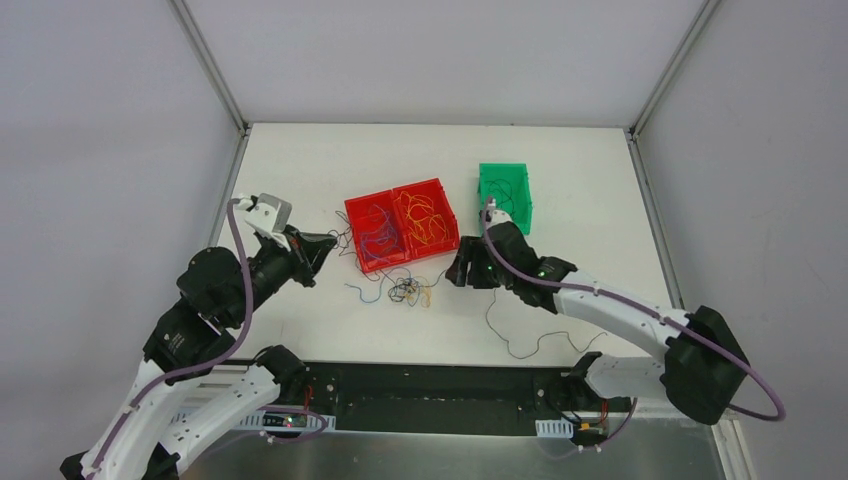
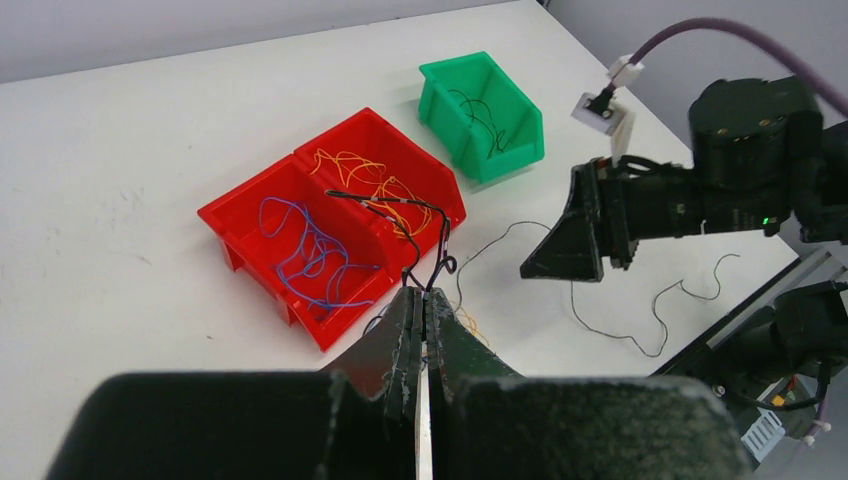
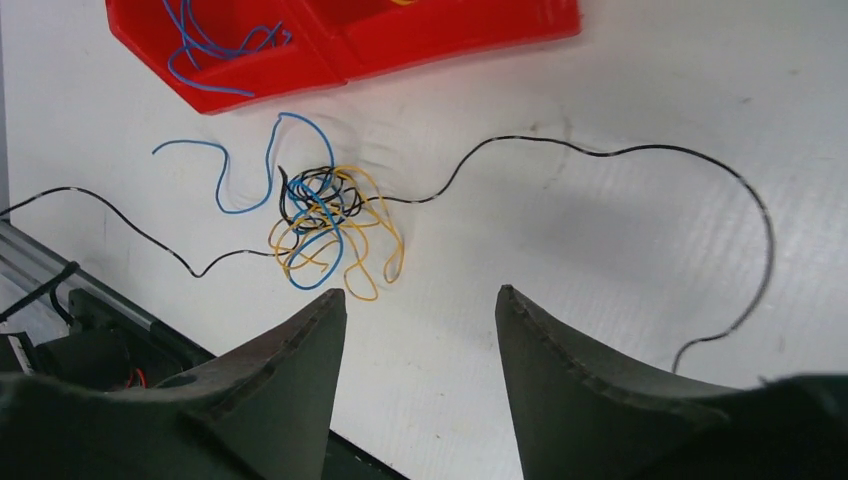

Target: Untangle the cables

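Observation:
A loose tangle of orange, blue and black cables (image 1: 410, 292) lies on the white table in front of the red bins; it also shows in the right wrist view (image 3: 325, 215). My left gripper (image 1: 326, 246) (image 2: 425, 292) is shut on a thin black cable (image 2: 400, 215) that loops up above its tips, held over the table left of the tangle. My right gripper (image 1: 458, 272) (image 3: 420, 292) is open and empty, just right of the tangle and above the table. A long black cable (image 3: 620, 150) trails from the tangle to the right.
A red double bin (image 1: 400, 225) holds blue cables (image 2: 310, 250) in its left part and orange cables (image 2: 375, 185) in its right part. A green bin (image 1: 505, 195) holds black cable. A loose blue strand (image 3: 240, 170) lies beside the tangle. The table's near edge is close.

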Controlling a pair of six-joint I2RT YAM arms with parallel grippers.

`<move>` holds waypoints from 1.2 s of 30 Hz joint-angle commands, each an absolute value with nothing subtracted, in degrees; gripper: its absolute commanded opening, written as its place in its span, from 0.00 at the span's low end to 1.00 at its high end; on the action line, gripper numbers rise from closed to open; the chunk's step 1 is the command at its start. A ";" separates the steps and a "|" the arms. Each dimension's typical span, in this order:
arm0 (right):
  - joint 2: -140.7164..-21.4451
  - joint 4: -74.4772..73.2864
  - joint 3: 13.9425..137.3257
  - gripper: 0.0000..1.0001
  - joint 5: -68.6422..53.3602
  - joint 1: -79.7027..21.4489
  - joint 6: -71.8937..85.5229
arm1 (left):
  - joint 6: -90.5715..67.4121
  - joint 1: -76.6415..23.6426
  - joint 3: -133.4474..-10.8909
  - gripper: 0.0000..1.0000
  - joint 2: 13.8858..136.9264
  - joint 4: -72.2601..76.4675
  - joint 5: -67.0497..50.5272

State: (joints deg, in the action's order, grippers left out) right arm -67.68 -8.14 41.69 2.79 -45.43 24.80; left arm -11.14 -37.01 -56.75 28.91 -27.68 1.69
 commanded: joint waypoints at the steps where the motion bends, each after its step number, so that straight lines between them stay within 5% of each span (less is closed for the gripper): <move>1: -73.62 -0.54 45.49 0.58 2.54 -49.48 22.08 | -10.13 -36.65 -57.23 0.00 27.21 -24.70 1.32; 22: -99.53 6.76 57.57 0.51 0.68 -55.93 20.51 | -8.80 -36.65 -57.26 0.00 25.40 -25.57 3.11; 24: -100.10 7.21 56.79 0.41 0.61 -56.20 21.12 | -8.65 -36.65 -57.31 0.00 25.48 -25.66 3.44; 27: -98.65 7.40 54.39 0.04 1.68 -56.18 22.31 | -8.66 -36.65 -57.14 0.00 25.49 -25.84 3.98; 28: -97.33 7.30 53.22 0.00 3.29 -56.21 22.85 | -8.62 -36.61 -57.14 0.00 25.52 -25.92 4.15; 36: -76.14 -9.46 44.55 0.00 19.36 -49.45 28.84 | -7.08 -36.64 -57.74 0.00 25.47 -27.42 9.87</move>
State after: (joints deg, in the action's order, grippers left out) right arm -89.12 0.89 47.16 8.25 -54.24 24.45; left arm -9.32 -37.01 -56.73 25.61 -27.70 5.02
